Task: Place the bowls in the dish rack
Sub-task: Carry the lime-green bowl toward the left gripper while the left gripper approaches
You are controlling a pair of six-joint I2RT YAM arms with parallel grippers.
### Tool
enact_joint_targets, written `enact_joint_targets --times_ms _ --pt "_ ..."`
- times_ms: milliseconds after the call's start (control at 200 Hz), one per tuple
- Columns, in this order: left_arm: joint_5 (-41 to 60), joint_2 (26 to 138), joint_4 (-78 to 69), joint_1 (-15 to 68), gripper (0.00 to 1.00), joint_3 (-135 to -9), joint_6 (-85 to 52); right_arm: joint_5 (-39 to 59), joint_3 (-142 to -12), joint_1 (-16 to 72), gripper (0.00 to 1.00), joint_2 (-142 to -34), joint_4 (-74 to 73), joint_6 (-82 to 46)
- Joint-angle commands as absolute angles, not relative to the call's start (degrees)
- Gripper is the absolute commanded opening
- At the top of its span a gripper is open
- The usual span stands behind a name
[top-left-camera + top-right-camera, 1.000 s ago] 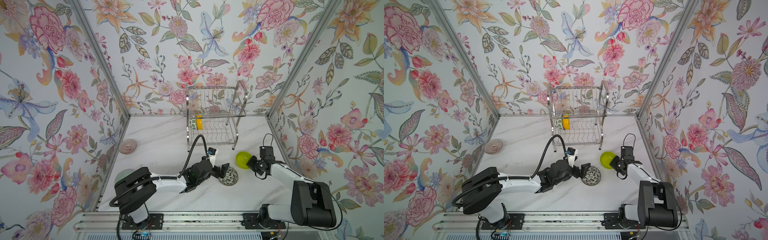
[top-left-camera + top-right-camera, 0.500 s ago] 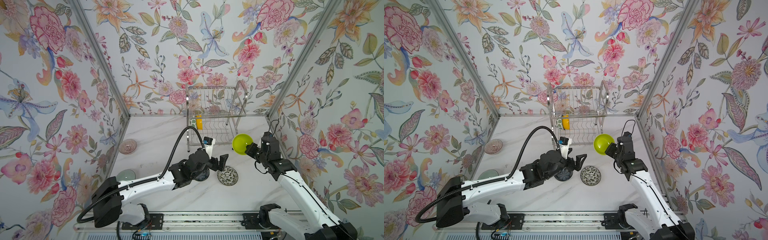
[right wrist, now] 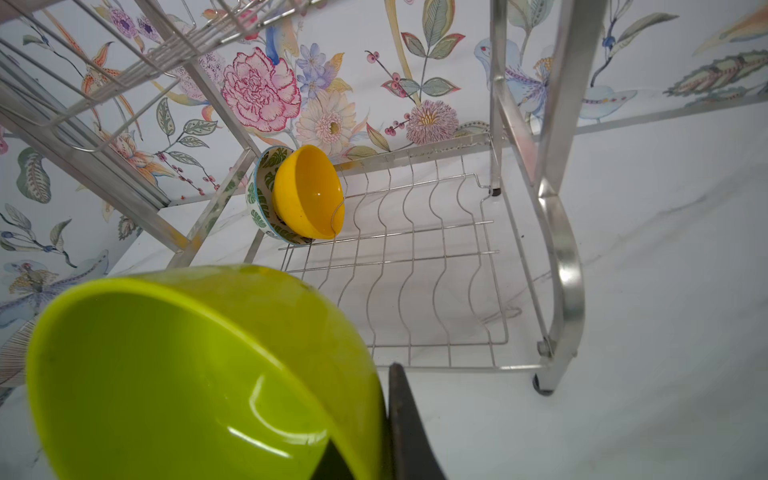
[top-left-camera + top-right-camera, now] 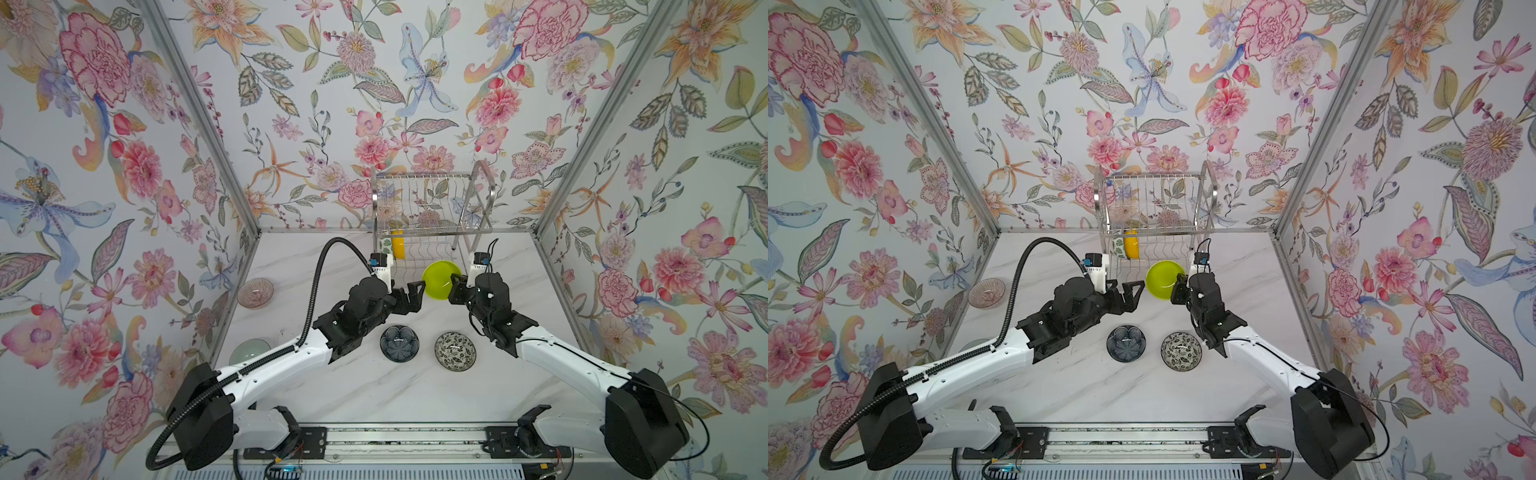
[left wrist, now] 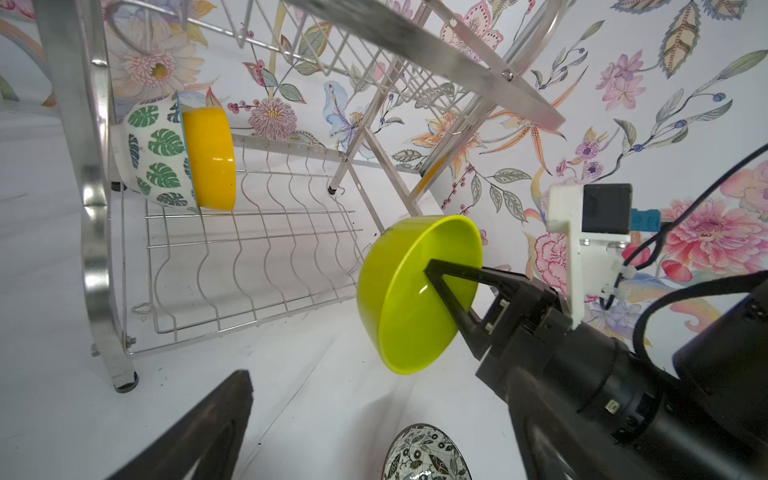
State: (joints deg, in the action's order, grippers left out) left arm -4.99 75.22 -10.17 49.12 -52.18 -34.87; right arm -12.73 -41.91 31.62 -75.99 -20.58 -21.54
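The lime green bowl (image 4: 440, 280) hangs tilted just in front of the lower shelf of the dish rack (image 4: 419, 176), my right claw (image 4: 454, 286) clamped on its rim. My left claw (image 4: 409, 295), also before the rack, gapes wide and empty.

Robot lab booth: floral-papered panels (image 4: 374, 83), aluminium corner posts (image 4: 203, 124), marble-look tabletop (image 4: 415, 390), mounting rail (image 4: 407, 436).
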Motion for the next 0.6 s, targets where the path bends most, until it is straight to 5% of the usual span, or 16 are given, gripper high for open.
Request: enact_joint_targets --times_ms 0,235,435,596 --pt "-11.0 76.2 -15.9 48.6 0.94 -47.9 -37.8 -14.8 -41.8 35.2 0.0 -80.4 -41.6 -14.3" --pt "-19.1 81.3 -21.6 48.1 0.83 -46.4 -39.0 -13.4 -42.3 38.2 0.0 -87.9 -51.4 -12.9" --pt "-21.3 84.7 -24.0 46.0 0.59 -46.9 -41.4 -12.4 -39.3 38.7 0.0 -89.1 -56.9 -13.3" --pt "-21.2 86.0 -28.2 44.9 0.5 -45.9 -41.6 -11.3 -37.5 40.5 0.0 -90.2 -58.4 -13.4"
